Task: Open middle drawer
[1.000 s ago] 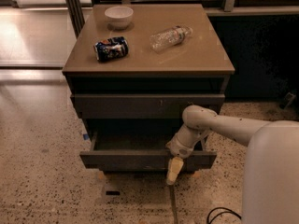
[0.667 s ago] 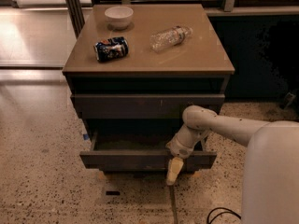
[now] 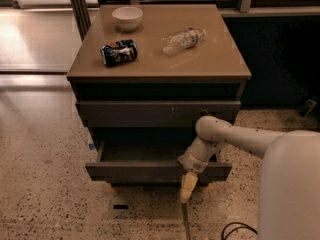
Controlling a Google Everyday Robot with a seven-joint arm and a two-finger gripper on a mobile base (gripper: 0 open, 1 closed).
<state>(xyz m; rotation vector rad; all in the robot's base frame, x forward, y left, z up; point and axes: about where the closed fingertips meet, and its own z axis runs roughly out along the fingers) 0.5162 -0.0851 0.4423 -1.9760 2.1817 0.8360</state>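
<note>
Standing pulled out from the cabinet (image 3: 220,64), the middle drawer (image 3: 140,172) sits low beneath the upper drawer front (image 3: 150,113), its grey tray showing behind its plain dark front. The gripper (image 3: 189,184) hangs at the right part of that front, pointing down toward the speckled floor (image 3: 45,194), and I cannot tell whether it is open or closed. On the cabinet top lie a white bowl (image 3: 127,18), a blue can (image 3: 119,52) on its side and a clear bottle (image 3: 182,40).

Cabinet top (image 3: 150,59) smooth, semi-gloss; middle drawer (image 3: 140,172) front matt, dk grey. Gripper (image 3: 188,188), pale matt plastic, hangs at drawer front; floor (image 3: 45,184) polished, speckled.
</note>
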